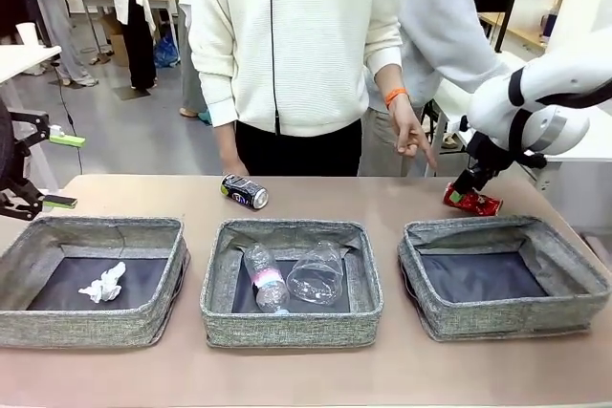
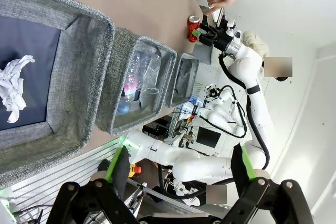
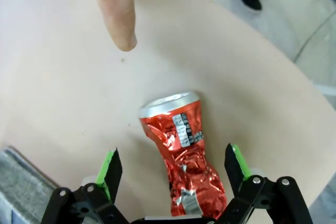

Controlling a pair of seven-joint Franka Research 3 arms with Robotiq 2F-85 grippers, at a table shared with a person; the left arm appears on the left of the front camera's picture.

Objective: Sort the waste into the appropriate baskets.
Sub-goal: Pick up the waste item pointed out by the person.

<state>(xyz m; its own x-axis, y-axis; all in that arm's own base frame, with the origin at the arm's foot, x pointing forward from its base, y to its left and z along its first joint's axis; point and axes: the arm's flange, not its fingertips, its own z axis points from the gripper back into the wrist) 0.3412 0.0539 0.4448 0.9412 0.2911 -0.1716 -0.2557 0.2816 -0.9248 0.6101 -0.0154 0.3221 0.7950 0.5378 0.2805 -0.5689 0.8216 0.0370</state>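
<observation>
Waste positions on the worktop (image 1: pixel 382 370) are requested. (Speaker 1)

3 baskets are lined up along the near edge. The crumpled white tissue (image 1: pixel 103 283) is lying in the left basket (image 1: pixel 96 228). The clear plastic bottle with pink label (image 1: pixel 265 277) and the crushed clear bottle (image 1: pixel 316 274) are lying side by side in the middle basket (image 1: pixel 287 327). The right basket (image 1: pixel 497 317) is set at the near right corner. (Speaker 2)

Are cans seen outside the baskets? (Speaker 1)

2 are seen. The dark blue can (image 1: pixel 245 191) is laid on its side near the far edge, behind the middle basket. The crushed red can (image 1: pixel 472 202) is laid flat near the far right corner, just behind the right basket. (Speaker 2)

Gripper states are requested. (Speaker 1)

The right gripper (image 3: pixel 172 153) is positioned low over the crushed red can. Its jaws are spread wide, with the can between them and a gap on each side. The left gripper (image 1: pixel 59 171) is held off the left edge of the worktop, jaws spread wide, with nothing between them. (Speaker 2)

Is the person involved? (Speaker 1)

1 hand (image 1: pixel 411 136) is held above the far edge, near the crushed red can, with a finger pointed down. In the right wrist view the fingertip (image 3: pixel 123 35) is seen just past the can's top end. Contact with the worktop cannot be confirmed. (Speaker 2)
</observation>
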